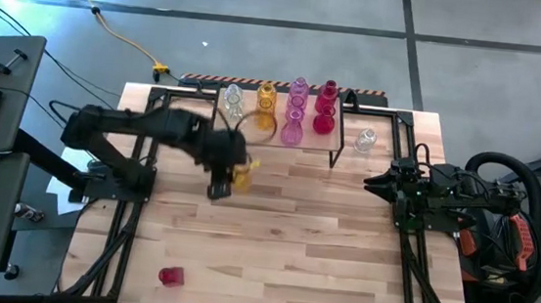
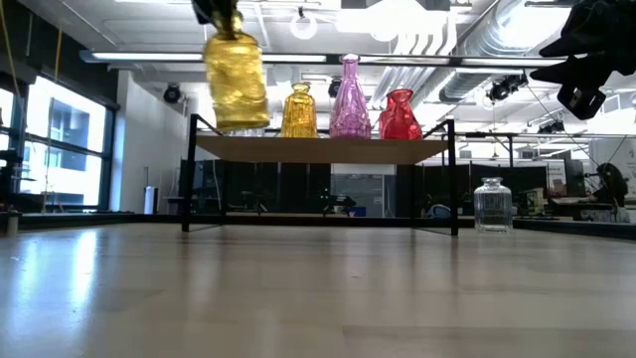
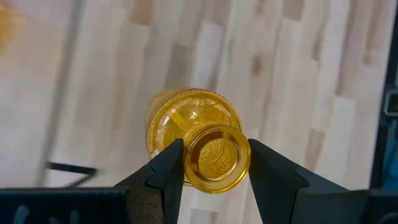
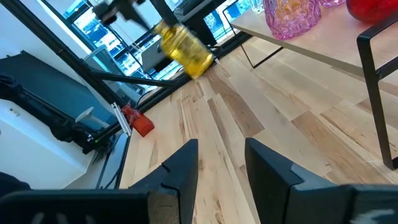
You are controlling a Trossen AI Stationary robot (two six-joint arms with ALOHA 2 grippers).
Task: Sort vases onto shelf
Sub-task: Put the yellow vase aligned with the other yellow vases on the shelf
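Left gripper (image 3: 211,163): closed on the neck of a translucent amber-yellow glass vase (image 1: 241,176); in the left wrist view the two dark fingers (image 3: 166,171) press the neck from either side, just under its round lip; in the high view the gripper sits in front of the shelf, near its left end

Amber-yellow vase in the grip: lifted clear of the wooden plank tabletop (image 1: 282,241); in the low view it hangs by its neck, its base about level with the shelf top; it looks slightly tilted in the right wrist view, though the blur there makes that hard to be sure of

Right gripper (image 4: 221,163): holds nothing; its dark fingers stand a little apart with bare tabletop showing between them; it waits at the right side of the table, near the right end of the shelf

Shelf (image 1: 253,130): low stand with a light wooden top and thin black metal legs, at the far edge of the table

On the shelf: a clear glass vase (image 1: 234,100) at the left; a second amber-yellow vase (image 1: 266,96) beside it; pink glass vases (image 1: 296,110) next; red glass vases (image 1: 325,108) at the right; all upright

Clear glass jar-shaped vase (image 1: 366,139): upright on the tabletop just beside the shelf's right end, not on it

Small red glass vase (image 1: 171,276): on the tabletop near the front left edge, well apart from the shelf; it seems to lie on its side
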